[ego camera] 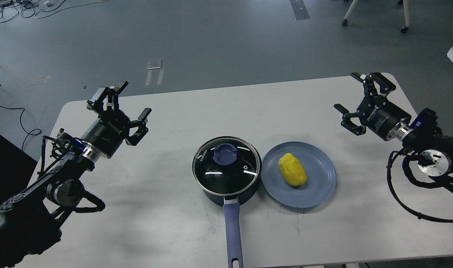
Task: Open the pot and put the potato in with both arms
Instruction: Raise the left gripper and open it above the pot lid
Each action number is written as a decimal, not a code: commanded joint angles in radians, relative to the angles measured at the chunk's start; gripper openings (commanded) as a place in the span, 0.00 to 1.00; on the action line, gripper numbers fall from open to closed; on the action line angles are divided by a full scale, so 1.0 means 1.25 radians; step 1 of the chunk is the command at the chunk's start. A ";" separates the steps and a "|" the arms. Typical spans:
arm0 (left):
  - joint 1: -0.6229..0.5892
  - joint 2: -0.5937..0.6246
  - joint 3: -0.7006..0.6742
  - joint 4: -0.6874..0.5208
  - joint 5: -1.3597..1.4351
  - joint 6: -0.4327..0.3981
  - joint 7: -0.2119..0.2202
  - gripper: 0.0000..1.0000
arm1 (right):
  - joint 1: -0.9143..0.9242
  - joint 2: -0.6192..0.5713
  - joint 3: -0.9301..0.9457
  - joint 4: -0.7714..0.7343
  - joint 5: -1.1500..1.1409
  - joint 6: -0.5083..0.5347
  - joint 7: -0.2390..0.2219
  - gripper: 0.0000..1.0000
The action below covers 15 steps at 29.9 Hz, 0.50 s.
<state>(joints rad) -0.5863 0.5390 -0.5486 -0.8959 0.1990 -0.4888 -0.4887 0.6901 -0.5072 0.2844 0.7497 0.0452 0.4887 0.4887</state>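
Note:
The dark navy pot [226, 193] stands at the table's middle front, its glass lid [226, 167] with a blue knob [225, 154] on it and its long blue-purple handle [233, 234] pointing toward me. Right beside it a yellow potato [292, 170] lies on a flat blue plate [319, 186]. My left gripper [124, 106] hovers open over the table's left part, well clear of the pot. My right gripper [356, 100] hangs open over the far right, apart from the plate. Neither holds anything.
The white table [167, 208] has rounded far corners and its far edge runs just behind both grippers. Grey floor with cables lies beyond, chair legs [405, 22] at top right, and a dark box [3, 167] by the left edge.

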 commanded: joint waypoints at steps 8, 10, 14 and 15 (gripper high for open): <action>0.002 -0.002 0.011 0.000 0.003 0.000 0.000 0.98 | 0.000 0.003 0.003 0.000 -0.001 0.000 0.000 1.00; -0.003 0.001 0.011 0.000 0.003 0.000 0.000 0.98 | 0.001 0.003 0.003 0.000 -0.001 0.000 0.000 1.00; -0.011 0.006 0.000 0.001 -0.003 0.000 0.000 0.98 | 0.007 0.003 0.002 0.000 -0.001 0.000 0.000 1.00; -0.012 0.008 -0.004 0.004 -0.003 0.000 0.000 0.98 | 0.009 0.003 0.001 0.000 -0.001 0.000 0.000 1.00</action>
<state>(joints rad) -0.5967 0.5447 -0.5430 -0.8957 0.1987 -0.4888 -0.4887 0.6968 -0.5031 0.2878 0.7501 0.0445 0.4888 0.4888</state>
